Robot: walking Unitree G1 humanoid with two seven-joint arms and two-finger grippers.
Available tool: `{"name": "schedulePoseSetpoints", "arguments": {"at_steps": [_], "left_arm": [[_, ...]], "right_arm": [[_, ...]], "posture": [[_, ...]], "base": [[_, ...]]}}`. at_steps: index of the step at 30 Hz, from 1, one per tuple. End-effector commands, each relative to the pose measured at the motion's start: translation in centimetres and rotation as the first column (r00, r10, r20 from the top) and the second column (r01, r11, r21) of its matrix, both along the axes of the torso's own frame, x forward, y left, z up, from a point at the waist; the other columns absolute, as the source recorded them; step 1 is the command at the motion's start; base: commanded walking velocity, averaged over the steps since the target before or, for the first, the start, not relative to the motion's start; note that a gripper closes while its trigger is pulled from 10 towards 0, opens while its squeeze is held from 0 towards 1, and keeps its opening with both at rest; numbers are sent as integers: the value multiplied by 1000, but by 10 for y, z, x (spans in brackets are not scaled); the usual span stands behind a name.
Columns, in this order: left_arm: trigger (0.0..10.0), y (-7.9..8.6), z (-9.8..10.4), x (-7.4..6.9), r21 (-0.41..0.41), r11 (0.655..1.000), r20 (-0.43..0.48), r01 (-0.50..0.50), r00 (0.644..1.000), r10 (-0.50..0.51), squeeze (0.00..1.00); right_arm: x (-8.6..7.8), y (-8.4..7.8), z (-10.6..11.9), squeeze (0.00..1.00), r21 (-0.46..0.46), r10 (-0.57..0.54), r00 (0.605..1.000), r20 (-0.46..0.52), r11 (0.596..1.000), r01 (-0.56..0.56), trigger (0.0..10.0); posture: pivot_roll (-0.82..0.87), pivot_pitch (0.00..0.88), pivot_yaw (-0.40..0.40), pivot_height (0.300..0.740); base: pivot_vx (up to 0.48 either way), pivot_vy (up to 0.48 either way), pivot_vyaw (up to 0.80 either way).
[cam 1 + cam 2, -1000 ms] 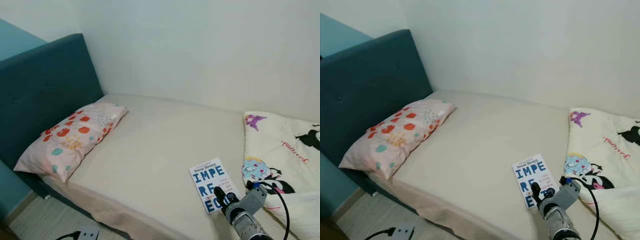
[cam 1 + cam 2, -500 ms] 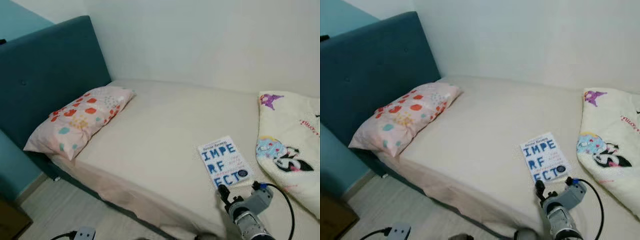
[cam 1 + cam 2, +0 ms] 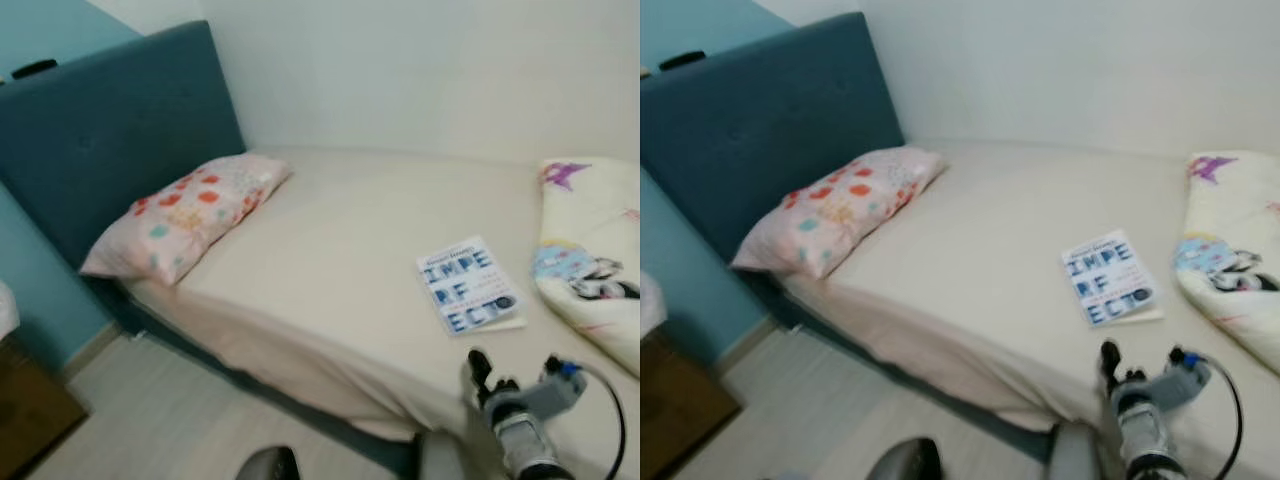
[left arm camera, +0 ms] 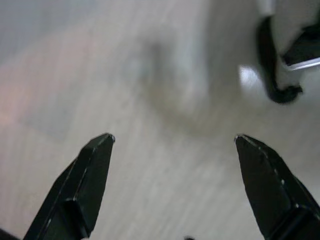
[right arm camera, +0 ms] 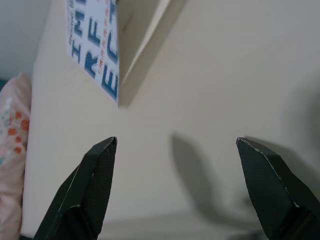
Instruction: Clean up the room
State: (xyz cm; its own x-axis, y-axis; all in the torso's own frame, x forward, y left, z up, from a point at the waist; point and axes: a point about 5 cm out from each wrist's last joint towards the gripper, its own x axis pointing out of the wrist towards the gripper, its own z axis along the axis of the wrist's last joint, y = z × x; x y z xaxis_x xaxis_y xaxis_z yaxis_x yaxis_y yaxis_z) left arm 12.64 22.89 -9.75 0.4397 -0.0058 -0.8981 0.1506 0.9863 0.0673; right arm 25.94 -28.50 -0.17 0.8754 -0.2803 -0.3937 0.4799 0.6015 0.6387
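The right gripper (image 5: 175,150), its black fingers spread apart and empty, hovers above the cream mattress (image 3: 340,230) near its front edge. The white paperback with blue block lettering (image 3: 468,285) lies flat just ahead of it, its long axis running away from the gripper; the right arm is nearer.

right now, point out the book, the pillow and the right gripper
book (image 3: 468,285), left eye view, middle of its cover
pillow (image 3: 185,214), left eye view, its centre
right gripper (image 5: 177,187), right wrist view, midway between fingertips
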Motion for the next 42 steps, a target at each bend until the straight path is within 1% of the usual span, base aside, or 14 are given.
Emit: {"name": "schedulePoseSetpoints", "arguments": {"at_steps": [1, 9, 12, 17, 19, 21, 25, 30, 33, 34, 35, 36, 38, 42], "left_arm": [[10000, 13, 0, -10, 29, 1000, -29, -7, 1000, 7, 0], [10000, 2, -1, -4, 11, 1000, -17, 7, 1000, -7, 0], [10000, -4, -1, 0, -5, 1000, -8, 26, 1000, -26, 0], [10000, -6, -1, 1, -14, 1000, -2, 27, 1000, -27, 0], [10000, -6, 0, 3, -23, 999, 5, 25, 1000, -25, 0], [10000, -6, 0, 4, -25, 999, 7, 24, 1000, -24, 0], [10000, -9, 1, 8, -36, 999, 20, 20, 1000, -19, 0], [10000, -11, 1, 9, -42, 999, 24, 18, 1000, -17, 0], [10000, -15, 0, 10, -48, 999, 26, 16, 1000, -15, 0], [10000, -15, 0, 10, -48, 999, 26, 16, 1000, -15, 0], [10000, -16, 0, 10, -51, 999, 26, 12, 1000, -11, 0], [10000, -16, 0, 10, -51, 999, 26, 12, 1000, -11, 0], [10000, -19, 0, 10, -55, 998, 27, 7, 1000, -6, 0], [10000, -20, -1, 10, -59, 998, 27, 3, 1000, -1, 0]], "right_arm": [[8, 14, 0, 0, 33, 25, 999, 20, 999, -26, 10000], [10, 14, 3, 0, 29, 27, 999, 37, 999, -28, 10000], [12, 9, 8, 0, 22, 23, 997, 69, 999, -24, 10000], [15, 5, 13, 0, 16, 14, 995, 99, 1000, -16, 10000], [21, 1, 22, 0, 5, 19, 989, 146, 1000, -20, 10000], [23, 1, 25, 0, 1, 23, 987, 161, 1000, -23, 10000], [40, 0, 47, 0, -27, 62, 964, 260, 998, -57, 10000], [50, 0, 61, 0, -49, 88, 945, 315, 996, -77, 10000], [59, 1, 74, 0, -70, 115, 924, 366, 993, -96, 10000], [59, 1, 74, 0, -70, 115, 924, 366, 993, -96, 10000], [63, 2, 81, 0, -85, 134, 911, 390, 990, -110, 10000], [63, 2, 81, 0, -85, 134, 911, 390, 990, -110, 10000], [66, 1, 88, 0, -110, 152, 894, 422, 987, -116, 10000], [64, -7, 92, 0, -126, 128, 895, 428, 989, -82, 10000]], "posture": [[24, 143, 167, 607], [15, 142, 159, 607], [10, 146, 159, 607], [12, 151, 161, 607], [12, 151, 161, 607], [12, 151, 161, 607], [6, 151, 154, 607], [2, 151, 149, 607], [-4, 146, 138, 607], [-4, 146, 138, 607], [-8, 142, 130, 607], [-8, 142, 130, 607], [-9, 141, 125, 607], [-8, 139, 119, 607]], "base": [[0, 0, 0], [0, 0, 0], [0, 0, 0], [0, 0, 0], [0, 0, 0], [0, 0, 0], [0, 0, 0], [0, 0, 0], [0, 0, 0], [0, 0, 0], [0, 0, 0], [0, 0, 0], [0, 0, 0], [0, 0, 305]]}}
